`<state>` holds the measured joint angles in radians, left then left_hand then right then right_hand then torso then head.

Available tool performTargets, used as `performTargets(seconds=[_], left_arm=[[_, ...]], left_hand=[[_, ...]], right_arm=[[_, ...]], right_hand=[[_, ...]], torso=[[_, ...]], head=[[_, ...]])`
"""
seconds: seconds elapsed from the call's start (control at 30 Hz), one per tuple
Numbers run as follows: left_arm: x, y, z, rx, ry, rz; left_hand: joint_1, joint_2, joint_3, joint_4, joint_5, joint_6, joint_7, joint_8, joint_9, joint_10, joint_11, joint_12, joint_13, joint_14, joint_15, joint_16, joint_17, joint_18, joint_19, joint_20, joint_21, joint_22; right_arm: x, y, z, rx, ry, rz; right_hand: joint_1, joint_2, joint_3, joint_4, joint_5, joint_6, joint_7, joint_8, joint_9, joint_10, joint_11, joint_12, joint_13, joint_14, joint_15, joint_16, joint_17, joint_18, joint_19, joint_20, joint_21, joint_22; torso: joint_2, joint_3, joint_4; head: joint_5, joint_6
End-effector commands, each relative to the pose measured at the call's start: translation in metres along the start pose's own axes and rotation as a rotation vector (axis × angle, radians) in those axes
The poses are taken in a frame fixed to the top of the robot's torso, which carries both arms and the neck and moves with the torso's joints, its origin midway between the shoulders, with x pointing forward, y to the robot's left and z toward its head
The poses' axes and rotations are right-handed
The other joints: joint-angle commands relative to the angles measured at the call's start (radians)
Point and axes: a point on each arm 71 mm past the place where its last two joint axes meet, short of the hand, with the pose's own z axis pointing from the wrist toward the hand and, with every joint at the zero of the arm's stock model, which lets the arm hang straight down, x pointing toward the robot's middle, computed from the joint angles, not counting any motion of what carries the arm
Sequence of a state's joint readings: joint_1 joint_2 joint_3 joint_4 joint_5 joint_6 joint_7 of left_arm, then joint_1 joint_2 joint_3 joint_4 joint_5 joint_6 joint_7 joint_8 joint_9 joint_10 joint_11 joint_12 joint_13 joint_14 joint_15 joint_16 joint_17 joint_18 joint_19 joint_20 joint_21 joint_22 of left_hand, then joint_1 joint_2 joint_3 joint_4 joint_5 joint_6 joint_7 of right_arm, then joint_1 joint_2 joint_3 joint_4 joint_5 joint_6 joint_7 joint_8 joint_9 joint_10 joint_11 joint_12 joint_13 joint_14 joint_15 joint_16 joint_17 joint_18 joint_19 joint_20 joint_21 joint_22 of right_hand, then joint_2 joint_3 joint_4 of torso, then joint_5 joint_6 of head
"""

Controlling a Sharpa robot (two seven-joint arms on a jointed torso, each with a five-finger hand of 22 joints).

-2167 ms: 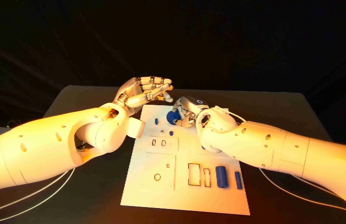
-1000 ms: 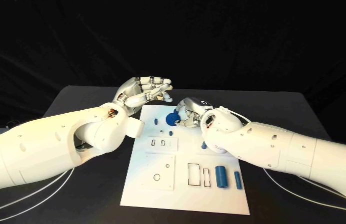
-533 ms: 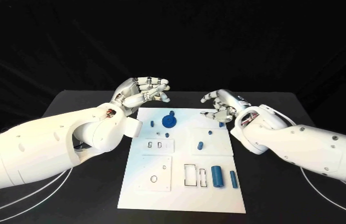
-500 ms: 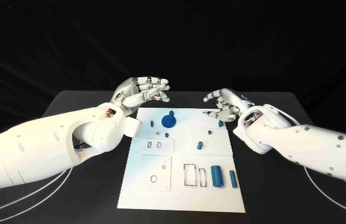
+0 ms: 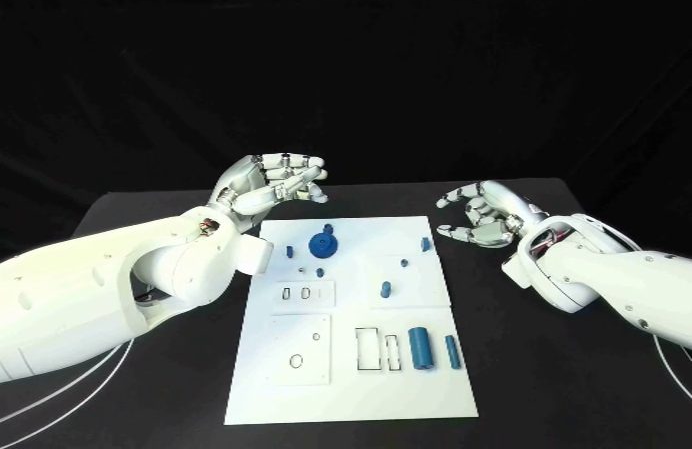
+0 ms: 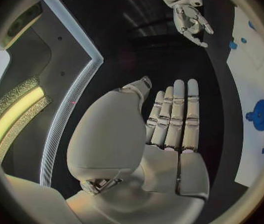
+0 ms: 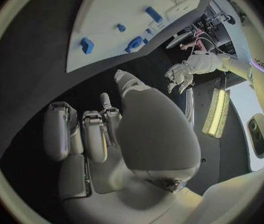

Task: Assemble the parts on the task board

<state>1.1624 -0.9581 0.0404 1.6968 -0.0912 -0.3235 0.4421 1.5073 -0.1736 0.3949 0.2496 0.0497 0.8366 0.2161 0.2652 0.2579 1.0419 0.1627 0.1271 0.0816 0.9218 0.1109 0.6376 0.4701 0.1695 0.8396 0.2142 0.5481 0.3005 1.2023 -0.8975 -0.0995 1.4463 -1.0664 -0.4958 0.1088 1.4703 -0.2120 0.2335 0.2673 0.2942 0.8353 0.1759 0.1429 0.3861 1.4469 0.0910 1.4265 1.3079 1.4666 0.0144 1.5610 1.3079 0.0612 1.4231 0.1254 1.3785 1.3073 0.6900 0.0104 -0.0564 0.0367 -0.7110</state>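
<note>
The left robot hand (image 5: 274, 184) still hovers off the task board's (image 5: 346, 369) far left corner, fingers curled, holding nothing. The blue round part (image 5: 323, 242) stands near the board's far edge. The right robot hand (image 5: 488, 217) has let it go and withdrawn over the surface (image 5: 130, 219), fingers spread; that placement looks finished.

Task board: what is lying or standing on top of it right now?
On the task board sit small blue parts: a round gear-like piece, a thick cylinder beside a thinner pin, plus small pegs. Neither hand covers it.
</note>
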Motion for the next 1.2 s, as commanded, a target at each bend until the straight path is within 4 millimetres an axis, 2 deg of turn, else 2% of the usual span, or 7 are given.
performTargets(seconds=[0.03,0.43,0.57,0.73,0.87,0.97,1.2], left_arm=[[0.001,-0.001,0.000,0.011,0.019,-0.008],[0.001,-0.001,0.000,0.010,0.020,-0.009],[0.000,-0.001,0.000,0.009,0.018,-0.008],[-0.001,-0.001,-0.001,0.009,0.016,-0.007],[-0.001,-0.001,-0.001,0.009,0.015,-0.006],[-0.001,-0.001,-0.001,0.009,0.017,-0.007],[0.000,-0.001,0.000,0.008,0.018,-0.008]], left_hand=[[-0.011,0.000,0.006,0.001,0.002,-0.007,0.012,0.000,0.001,0.001,0.005,-0.005,0.001,-0.006,0.000,0.004,0.001,0.008,-0.007,0.003,0.006,0.002],[-0.011,0.000,0.006,0.001,0.002,-0.007,0.012,0.000,0.001,0.001,0.005,-0.005,0.001,-0.006,0.000,0.004,0.001,0.008,-0.007,0.003,0.006,0.002],[-0.011,0.000,0.006,0.001,0.002,-0.007,0.012,0.000,0.001,0.001,0.005,-0.005,0.001,-0.006,0.000,0.004,0.001,0.008,-0.007,0.003,0.006,0.002],[-0.011,-0.001,0.007,0.000,0.002,-0.006,0.012,0.000,0.002,0.002,0.005,-0.004,0.001,-0.007,0.000,0.006,0.001,0.008,-0.009,0.003,0.009,0.004],[-0.011,-0.001,0.007,0.000,0.002,-0.006,0.012,0.000,0.002,0.002,0.005,-0.004,0.001,-0.007,0.000,0.006,0.001,0.008,-0.009,0.003,0.009,0.004],[-0.011,-0.001,0.007,0.000,0.002,-0.006,0.012,0.000,0.002,0.002,0.005,-0.004,0.001,-0.007,0.000,0.006,0.001,0.008,-0.009,0.003,0.009,0.004],[-0.012,-0.001,0.008,-0.001,0.002,-0.006,0.012,0.000,0.003,0.003,0.005,-0.004,0.001,-0.008,0.000,0.006,0.001,0.008,-0.011,0.003,0.010,0.005]], right_arm=[[0.008,-0.006,0.000,-0.014,0.073,0.032],[0.026,-0.016,0.013,0.025,0.116,0.012],[0.029,-0.017,0.017,0.040,0.129,0.001],[0.032,-0.019,0.020,0.053,0.141,-0.008],[0.036,-0.019,0.021,0.055,0.148,-0.012],[0.038,-0.019,0.022,0.055,0.153,-0.018],[0.040,-0.022,0.023,0.070,0.156,-0.029]], right_hand=[[0.012,-0.004,0.002,-0.008,0.007,0.008,0.002,-0.007,-0.002,-0.002,-0.001,-0.005,0.088,0.096,0.003,0.000,0.229,-0.002,-0.006,-0.002,-0.005,0.053],[0.028,-0.002,0.015,-0.018,0.013,0.012,0.002,-0.009,-0.001,0.000,-0.001,-0.002,0.092,0.097,0.003,0.001,0.232,-0.003,-0.004,-0.002,-0.003,0.057],[0.030,-0.001,0.017,-0.019,0.014,0.013,0.002,-0.009,-0.001,0.000,-0.001,-0.002,0.091,0.097,0.003,0.001,0.231,-0.002,-0.006,-0.002,-0.006,0.054],[0.035,0.000,0.023,-0.023,0.015,0.015,0.002,-0.009,-0.001,0.001,-0.001,-0.001,0.092,0.096,0.003,0.000,0.230,-0.002,-0.006,-0.002,-0.007,0.054],[0.051,-0.004,0.040,-0.037,0.014,0.020,0.002,-0.011,-0.001,0.001,-0.001,0.000,0.094,0.097,0.003,0.001,0.230,-0.002,-0.005,-0.003,-0.006,0.056],[0.058,-0.004,0.051,-0.044,0.015,0.024,0.002,-0.012,-0.001,0.003,-0.001,0.002,0.097,0.097,0.003,0.001,0.232,-0.003,-0.003,-0.003,-0.004,0.059],[0.063,0.000,0.078,-0.053,0.015,0.035,0.003,-0.012,-0.002,0.007,-0.001,0.006,0.102,0.097,0.003,0.001,0.233,-0.004,-0.001,-0.003,-0.001,0.063]], torso=[[0.002,-0.0003,0.0008],[0.006,-0.0007,0.0070],[0.010,0.0017,0.0104],[0.010,0.0016,0.0096],[0.010,0.0030,0.0055],[0.010,0.0041,0.0071],[0.009,0.0023,0.0103]], head=[[-0.004,-0.002],[-0.001,-0.011],[-0.001,-0.011],[-0.002,-0.015],[0.004,-0.017],[0.002,-0.019],[0.000,-0.020]])
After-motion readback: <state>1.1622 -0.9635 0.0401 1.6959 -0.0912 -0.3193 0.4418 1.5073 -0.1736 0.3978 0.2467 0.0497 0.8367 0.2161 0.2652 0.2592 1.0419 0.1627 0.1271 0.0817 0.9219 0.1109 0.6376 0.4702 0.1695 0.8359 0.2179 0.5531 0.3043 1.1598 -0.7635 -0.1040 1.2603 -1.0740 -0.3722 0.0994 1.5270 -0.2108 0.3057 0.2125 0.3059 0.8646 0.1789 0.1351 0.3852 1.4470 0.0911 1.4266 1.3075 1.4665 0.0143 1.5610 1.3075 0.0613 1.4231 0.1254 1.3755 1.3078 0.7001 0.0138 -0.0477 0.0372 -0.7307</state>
